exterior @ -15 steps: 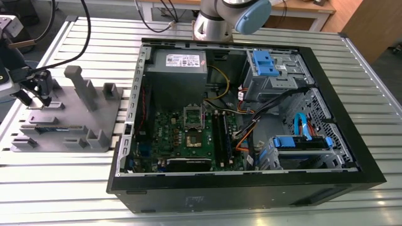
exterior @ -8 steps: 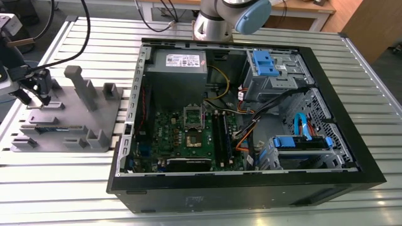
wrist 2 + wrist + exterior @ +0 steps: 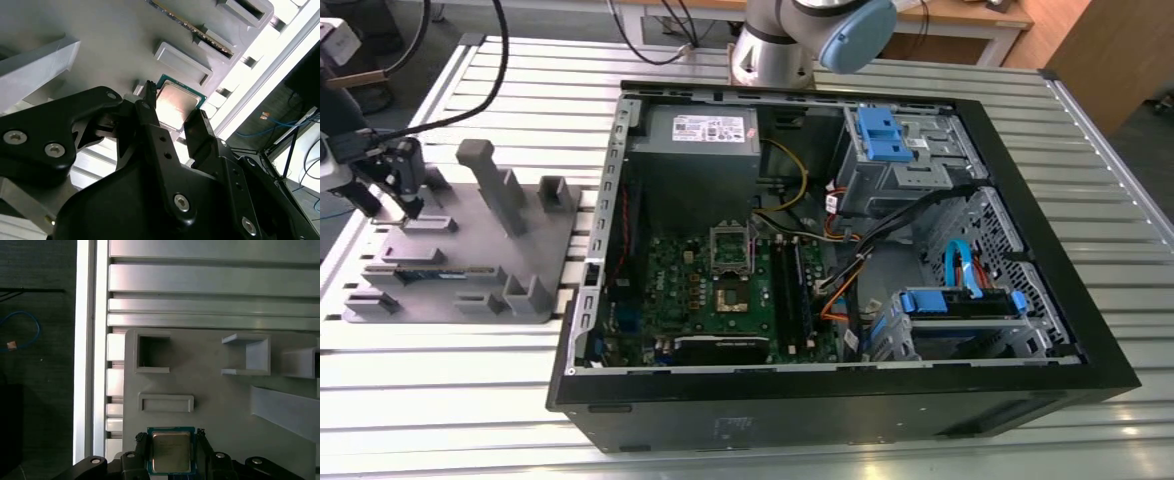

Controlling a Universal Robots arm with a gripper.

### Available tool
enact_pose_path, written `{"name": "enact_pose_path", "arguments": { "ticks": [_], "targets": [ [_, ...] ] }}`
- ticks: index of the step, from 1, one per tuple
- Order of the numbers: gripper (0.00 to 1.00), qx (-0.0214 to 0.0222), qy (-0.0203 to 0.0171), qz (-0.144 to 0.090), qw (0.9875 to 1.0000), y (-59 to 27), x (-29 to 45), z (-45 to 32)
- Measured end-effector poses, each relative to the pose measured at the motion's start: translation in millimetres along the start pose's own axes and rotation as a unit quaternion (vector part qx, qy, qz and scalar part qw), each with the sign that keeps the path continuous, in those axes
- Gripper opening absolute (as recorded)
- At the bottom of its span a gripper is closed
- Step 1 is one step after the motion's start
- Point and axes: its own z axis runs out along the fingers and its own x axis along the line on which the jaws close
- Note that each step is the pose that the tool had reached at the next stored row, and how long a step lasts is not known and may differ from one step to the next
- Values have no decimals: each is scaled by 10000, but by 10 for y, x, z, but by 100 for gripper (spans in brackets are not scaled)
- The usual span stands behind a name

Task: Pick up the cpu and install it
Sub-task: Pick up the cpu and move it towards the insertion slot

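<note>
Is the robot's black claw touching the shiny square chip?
Cannot tell. In both wrist views the gripper straddles the cpu closely on two sides, but neither shows plain contact or a plain gap.

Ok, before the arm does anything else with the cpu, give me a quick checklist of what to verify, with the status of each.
1. Gripper centred over the cpu: ok, in both wrist views.
2. Cpu lying flat, metal top up: ok.
3. Grip closed on the cpu: cannot tell.
4. Cpu lifted clear of the grey fixture: cannot tell.
5. Computer case open, with the motherboard exposed: ok.
</note>
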Motion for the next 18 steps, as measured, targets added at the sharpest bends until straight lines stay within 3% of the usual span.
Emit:
{"name": "enact_pose_path", "arguments": {
  "ticks": [11,18],
  "targets": [
    [47,0,0,0,10000,5,-5,-226],
    [47,0,0,0,10000,9,-9,-420]
  ]
}}
